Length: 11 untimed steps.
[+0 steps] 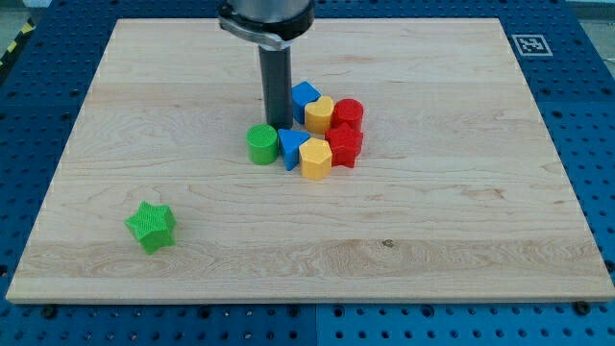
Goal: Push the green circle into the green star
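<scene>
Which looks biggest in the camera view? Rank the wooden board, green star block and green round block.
1. Wooden board, by far.
2. Green star block.
3. Green round block: it looks smaller than the star, which sits nearer the view's bottom.

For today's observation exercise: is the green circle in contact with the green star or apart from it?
Apart. The green circle sits beside the block cluster near my tip; the green star lies alone toward the view's bottom left.
</scene>
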Motion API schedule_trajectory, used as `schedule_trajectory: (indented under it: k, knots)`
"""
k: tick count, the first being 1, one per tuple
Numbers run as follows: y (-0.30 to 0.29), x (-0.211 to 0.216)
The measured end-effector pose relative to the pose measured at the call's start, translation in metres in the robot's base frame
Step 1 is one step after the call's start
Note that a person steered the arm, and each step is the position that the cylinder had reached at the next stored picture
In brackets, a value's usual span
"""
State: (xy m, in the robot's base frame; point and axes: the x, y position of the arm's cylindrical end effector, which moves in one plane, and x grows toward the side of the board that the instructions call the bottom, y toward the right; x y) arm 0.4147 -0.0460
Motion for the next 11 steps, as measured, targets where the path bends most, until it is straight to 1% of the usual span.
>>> schedule_trajectory:
  k: [3, 5, 6, 8, 10, 11]
  knots:
    - [-0.039, 0.061]
    - [0.011, 0.078]
    - [0.012, 0.083]
    - [-0.022, 0.09]
    - [-0.068, 0.119]
    - [-0.072, 0.104]
